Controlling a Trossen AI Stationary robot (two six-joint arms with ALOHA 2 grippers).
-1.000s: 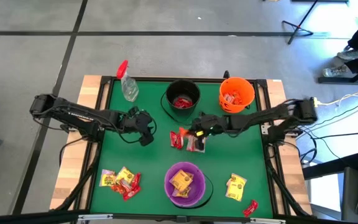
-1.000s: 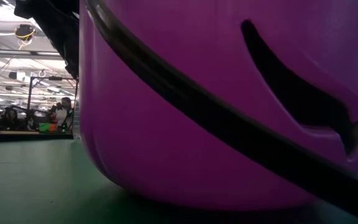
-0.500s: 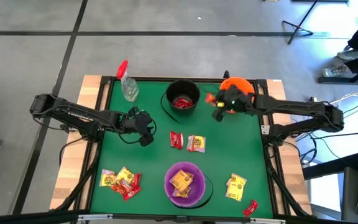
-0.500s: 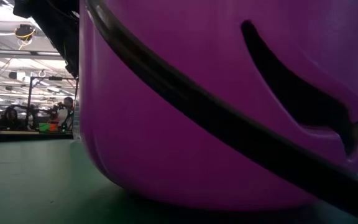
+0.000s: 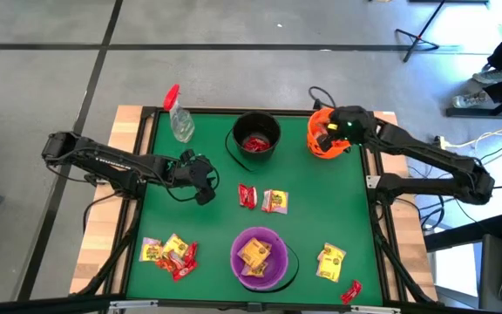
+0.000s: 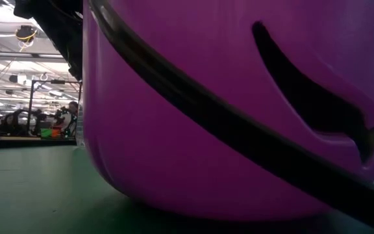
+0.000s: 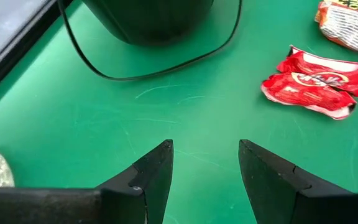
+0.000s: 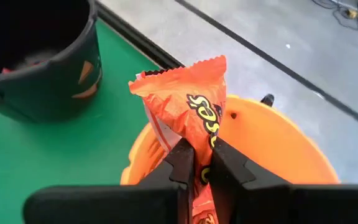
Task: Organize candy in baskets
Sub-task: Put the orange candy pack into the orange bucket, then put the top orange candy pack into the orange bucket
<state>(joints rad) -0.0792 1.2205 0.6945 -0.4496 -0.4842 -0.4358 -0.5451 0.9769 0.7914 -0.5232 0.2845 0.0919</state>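
My right gripper (image 5: 328, 133) hangs over the orange basket (image 5: 317, 150) at the table's far right, shut on an orange candy packet (image 8: 185, 106). My left gripper (image 7: 205, 168) stands open over bare green mat at mid-left (image 5: 205, 194), with a red candy (image 7: 312, 78) ahead of it and nothing between its fingers. The black basket (image 5: 256, 138) holds red candy at far centre. The purple basket (image 5: 260, 257) holds yellow candy near the front edge and fills the low view (image 6: 239, 97). A red candy (image 5: 247, 196) and a yellow one (image 5: 275, 201) lie flat at the table's middle. My right gripper pinches the orange packet's near part (image 8: 199, 144) between its two fingers (image 8: 180, 163). The rest of the packet sticks out past the fingertips, ending in its crimped edge (image 8: 179, 68). It is lifted clear, above the orange basket's rim (image 8: 278, 149).
A clear spray bottle (image 5: 179, 118) with a red trigger lies at the far left. Several candies lie in a heap at the near left (image 5: 169, 253). A yellow candy (image 5: 330, 262) and a red one (image 5: 350, 292) lie near right. The black basket's wire handle (image 7: 160, 65) lies on the mat.
My right gripper has risen from beside the two candies at the table's middle and swung toward the far right corner, turning as it went. It has carried the orange packet clear of the mat to above the orange basket. The left arm has kept still.
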